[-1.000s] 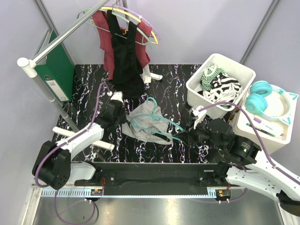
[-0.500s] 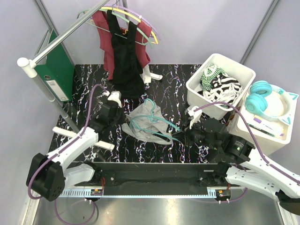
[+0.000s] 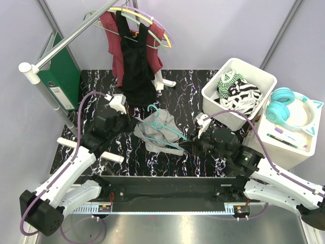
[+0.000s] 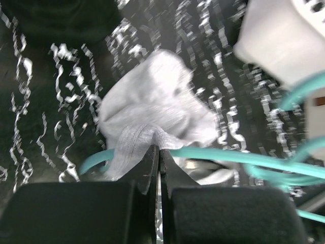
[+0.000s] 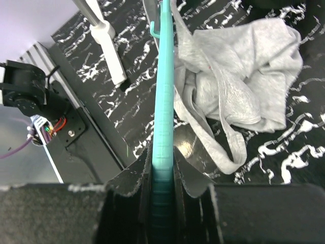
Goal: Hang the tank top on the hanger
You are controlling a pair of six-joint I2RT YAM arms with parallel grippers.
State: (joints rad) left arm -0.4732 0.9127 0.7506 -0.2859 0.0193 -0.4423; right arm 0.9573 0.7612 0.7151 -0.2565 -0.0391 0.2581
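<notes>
Dead centre of the desk (image 3: 188, 91): tank top (image 3: 151, 134), hanger (image 3: 167, 130) across it. Left claw (image 3: 131, 126) at its nine o'clock, pinching the fabric; right claw (image 3: 192, 147) at four o'clock, clamped on the hanger's arm. Bin (image 3: 209, 96) of clothes out at two o'clock, headphones (image 3: 281, 96) beyond at three. Binder (image 3: 63, 76) at ten, hung tops (image 3: 136, 61) at twelve.

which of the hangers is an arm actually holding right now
The teal hanger, clamped edge-on in the right gripper and lying against the grey tank top. The other hangers are up on the rail, carrying the black top and maroon top.
</notes>
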